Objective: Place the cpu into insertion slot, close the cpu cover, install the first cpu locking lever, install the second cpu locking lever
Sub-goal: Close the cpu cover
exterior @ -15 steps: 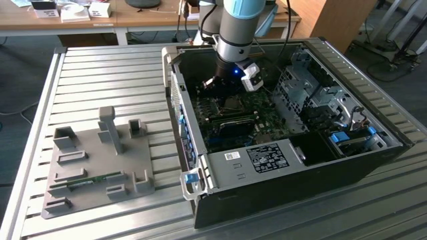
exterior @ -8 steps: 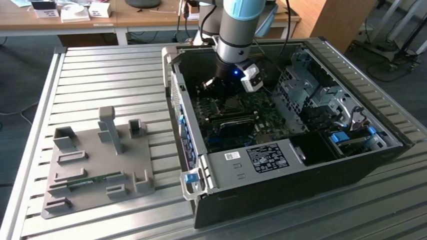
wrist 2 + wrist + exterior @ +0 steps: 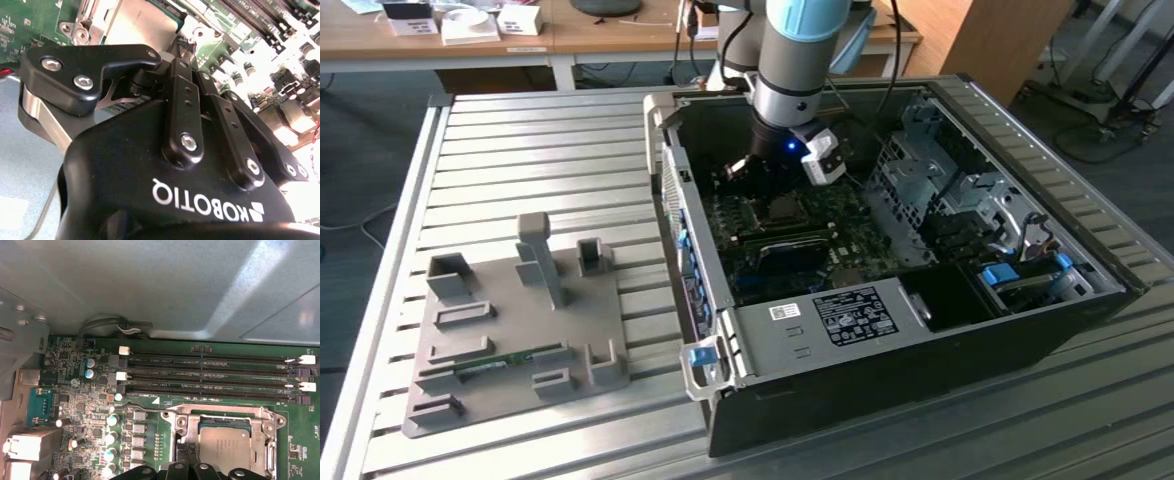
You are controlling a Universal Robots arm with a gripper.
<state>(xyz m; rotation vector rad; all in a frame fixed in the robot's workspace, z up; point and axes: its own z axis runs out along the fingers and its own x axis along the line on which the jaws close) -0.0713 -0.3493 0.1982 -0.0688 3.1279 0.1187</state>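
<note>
Exterior view first: your arm reaches down into the open computer case (image 3: 921, 380). The gripper (image 3: 758, 178) hangs low over the green motherboard (image 3: 847, 235), just beside the cpu (image 3: 786, 207). The grey parts tray (image 3: 520, 330) sits well apart, on the exterior view's left.

Second wrist view: the gripper's fingertips look pressed together, and I can't spot anything pinched between them. They're close to the edge of the cpu cover (image 3: 97, 20), and the cpu's silvery top shows through the cover's window.

First wrist view: the cpu is lying flat in the insertion slot (image 3: 220, 421), next to the long memory slots (image 3: 210, 372). The cpu cover looks folded down around it. A thin wire lever (image 3: 145, 409) runs along one side of the socket, but I can't tell if it's hooked.

Handling-wise, I'd guess the chip is light, stiff and slick on top. It's probably fragile underneath where it meets the slot's pins, so you'd take it by the edges and never slide it. The cover looks like thin, springy sheet metal, so you'd push on its frame, not through the window.
</note>
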